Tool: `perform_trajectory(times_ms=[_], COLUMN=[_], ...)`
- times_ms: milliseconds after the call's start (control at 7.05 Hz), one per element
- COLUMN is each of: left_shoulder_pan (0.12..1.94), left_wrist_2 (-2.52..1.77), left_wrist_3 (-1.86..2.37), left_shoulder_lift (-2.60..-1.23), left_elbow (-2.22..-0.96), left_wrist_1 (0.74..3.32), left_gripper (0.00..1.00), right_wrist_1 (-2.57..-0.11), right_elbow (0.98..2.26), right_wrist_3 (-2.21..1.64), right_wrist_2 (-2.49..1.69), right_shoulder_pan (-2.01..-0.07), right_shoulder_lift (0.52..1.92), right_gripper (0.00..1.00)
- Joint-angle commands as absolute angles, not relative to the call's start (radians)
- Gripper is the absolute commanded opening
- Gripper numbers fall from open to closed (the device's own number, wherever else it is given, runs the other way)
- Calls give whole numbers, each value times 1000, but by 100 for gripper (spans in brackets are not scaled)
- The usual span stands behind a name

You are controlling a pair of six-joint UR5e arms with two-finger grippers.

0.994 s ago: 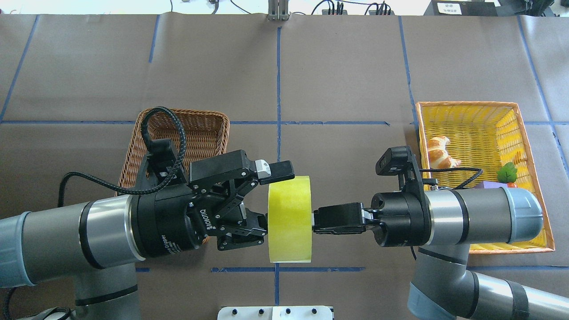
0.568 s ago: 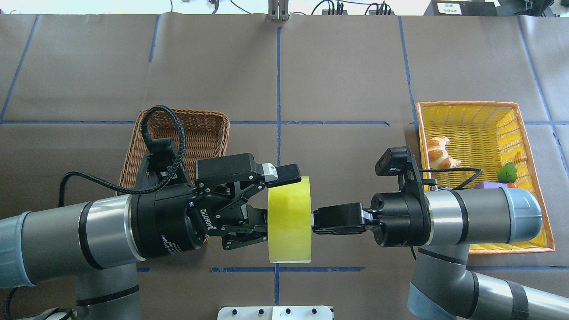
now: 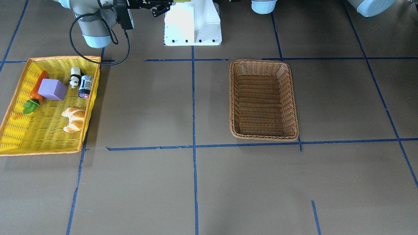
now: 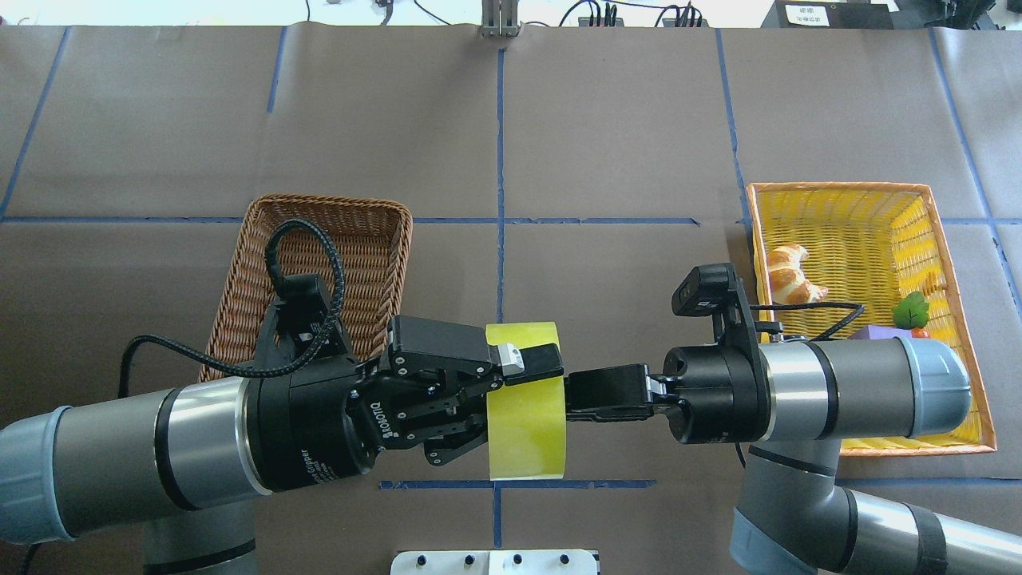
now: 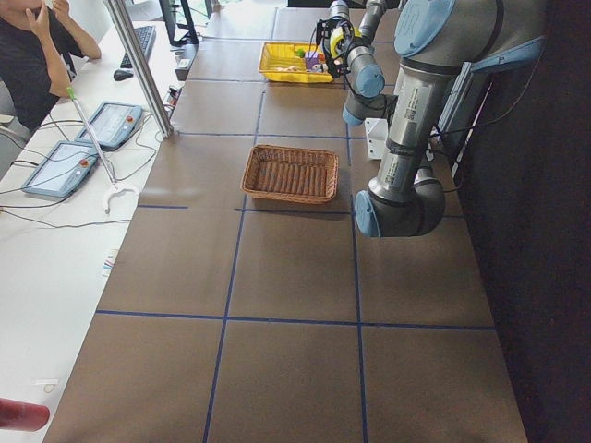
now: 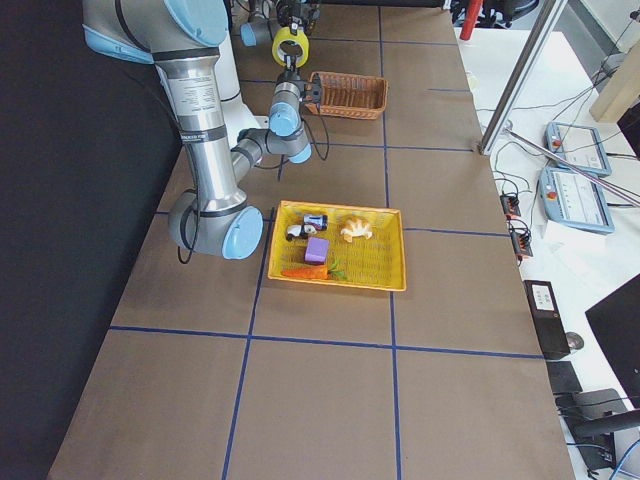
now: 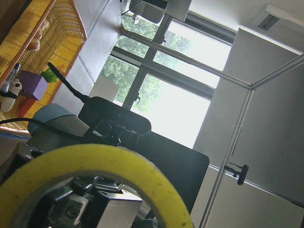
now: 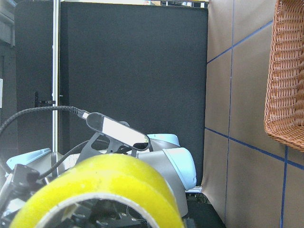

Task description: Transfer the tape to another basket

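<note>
The yellow-green tape (image 4: 527, 423) hangs edge-on in the air between my two grippers, above the table's middle near the front edge. My left gripper (image 4: 523, 383) comes from the left; one finger (image 4: 536, 363) lies over the band and the other is hidden inside the roll, so it looks shut on the tape. My right gripper (image 4: 571, 393) is shut on the tape's right rim. The tape also shows in the left wrist view (image 7: 118, 161) and the right wrist view (image 8: 114, 180). The brown wicker basket (image 4: 319, 209) stands empty behind my left arm, and shows in the front view (image 3: 263, 62).
A yellow orange-rimmed tray (image 4: 838, 188) at the right holds a croissant (image 4: 790, 275), a purple block (image 3: 51, 89), a carrot (image 3: 37, 86) and small items. The white robot base (image 3: 192, 23) stands at the near edge. An operator sits at the side desk (image 5: 37, 55).
My left gripper has moved right onto the tape and its fingers have closed from wide open onto the roll's wall. The tape shifted slightly. The right gripper has stayed put.
</note>
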State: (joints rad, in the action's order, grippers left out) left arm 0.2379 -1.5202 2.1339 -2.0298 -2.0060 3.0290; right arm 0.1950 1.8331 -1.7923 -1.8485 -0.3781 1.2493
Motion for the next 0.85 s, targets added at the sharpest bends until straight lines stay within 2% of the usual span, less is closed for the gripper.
perform_trajectory(times_ms=[0, 710], left_shoulder_pan=[236, 239], left_wrist_2=[-1519, -1520], left_wrist_3=[2134, 2137], left_shoulder_lift=[-2031, -2031], left_elbow=[-2006, -2022], left_wrist_1=[3031, 3031], left_gripper=[0, 0], right_wrist_1=[195, 196], right_elbow=[1835, 1832], right_wrist_3=[-1792, -1790], right_wrist_2=[-1841, -1851], right_shoulder_pan=[-379, -387], right_shoulder_lift=[1239, 1250], right_gripper=[100, 100])
